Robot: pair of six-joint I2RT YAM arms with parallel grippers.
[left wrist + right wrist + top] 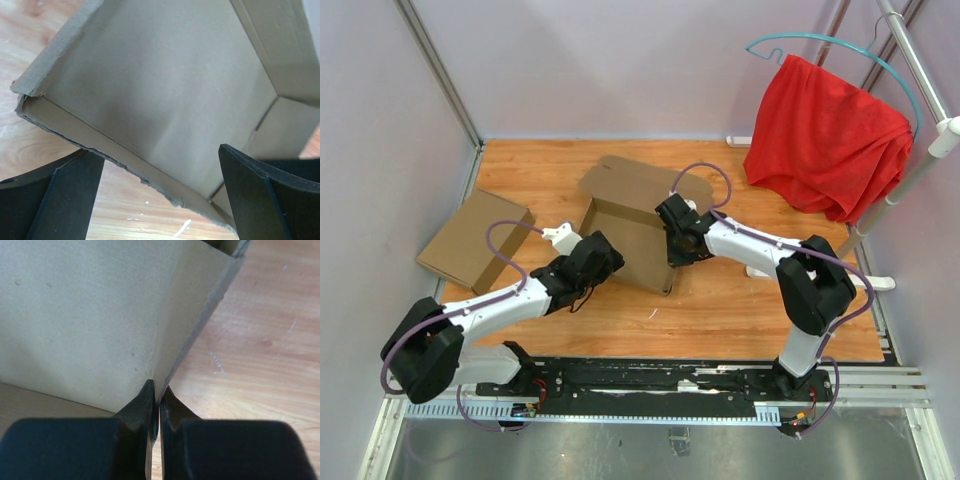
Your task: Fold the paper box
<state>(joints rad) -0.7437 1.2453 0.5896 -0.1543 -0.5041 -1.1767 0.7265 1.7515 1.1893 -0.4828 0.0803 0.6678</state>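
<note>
The paper box (630,215) stands partly folded in the middle of the wooden table (740,310), walls raised and its lid flap lying toward the back. My left gripper (608,262) is at the box's front-left side, open. In the left wrist view the open left gripper (157,152) frames the box's inside (160,75) and its ragged lower edge, touching nothing. My right gripper (672,240) is at the box's right wall. The right wrist view shows that gripper (156,390) shut on the thin edge of that upright wall (185,315).
A lighter tan cardboard box (475,240) lies closed at the left of the table. A red cloth (825,135) hangs from a teal hanger on a white rack at the back right. Bare wood shows in front of the paper box.
</note>
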